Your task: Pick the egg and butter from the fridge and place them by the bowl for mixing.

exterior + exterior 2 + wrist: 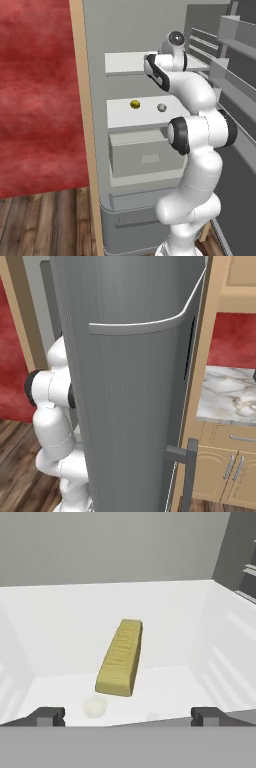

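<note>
Now I'm reaching into the fridge (95,125) with my gripper (128,717) spread wide, nothing held, and the butter (120,658) lies on the white shelf (60,617) dead ahead, pointing away from me. Best to centre both fingers across its narrow width, come down level, then close. The egg (135,104) waits on a lower shelf.

In the left base view the arm (195,150) covers the right part of the fridge (130,145) shelves; in the right base view the open fridge door (135,386) hides the shelves and most of the arm
</note>
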Motion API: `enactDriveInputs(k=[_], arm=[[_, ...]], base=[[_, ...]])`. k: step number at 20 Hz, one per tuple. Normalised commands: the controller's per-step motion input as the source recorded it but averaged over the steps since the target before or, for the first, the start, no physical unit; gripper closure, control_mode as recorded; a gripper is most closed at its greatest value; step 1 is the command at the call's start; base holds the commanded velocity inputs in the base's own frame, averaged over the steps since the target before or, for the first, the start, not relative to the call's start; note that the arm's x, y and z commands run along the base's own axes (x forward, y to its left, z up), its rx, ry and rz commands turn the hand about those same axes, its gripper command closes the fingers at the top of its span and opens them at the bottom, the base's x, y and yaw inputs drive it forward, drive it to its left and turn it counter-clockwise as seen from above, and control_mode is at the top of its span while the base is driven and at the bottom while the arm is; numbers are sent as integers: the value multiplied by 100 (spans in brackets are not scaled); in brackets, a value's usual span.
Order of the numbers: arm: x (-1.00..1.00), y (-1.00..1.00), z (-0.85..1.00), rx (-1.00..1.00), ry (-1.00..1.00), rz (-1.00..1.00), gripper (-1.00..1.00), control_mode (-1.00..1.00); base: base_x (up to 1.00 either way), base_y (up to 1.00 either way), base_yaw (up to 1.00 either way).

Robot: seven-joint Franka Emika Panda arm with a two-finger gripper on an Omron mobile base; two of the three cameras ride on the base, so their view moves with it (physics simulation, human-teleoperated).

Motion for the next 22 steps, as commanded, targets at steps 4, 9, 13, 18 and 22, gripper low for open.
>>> enactDriveInputs(k=[4, 9, 13, 18, 22], arm=[[36, -2, -15, 0, 3, 0, -100, -100], [33, 0, -21, 0, 4, 0, -100, -100], [38, 0, -9, 0, 3, 0, -100, -100], [27, 0, 5, 4, 8, 0, -100, -100], [12, -3, 29, 11, 6, 0, -100, -100]], base=[[0, 0, 0], [0, 0, 0], [0, 0, 0], [0, 0, 0], [0, 0, 0]])
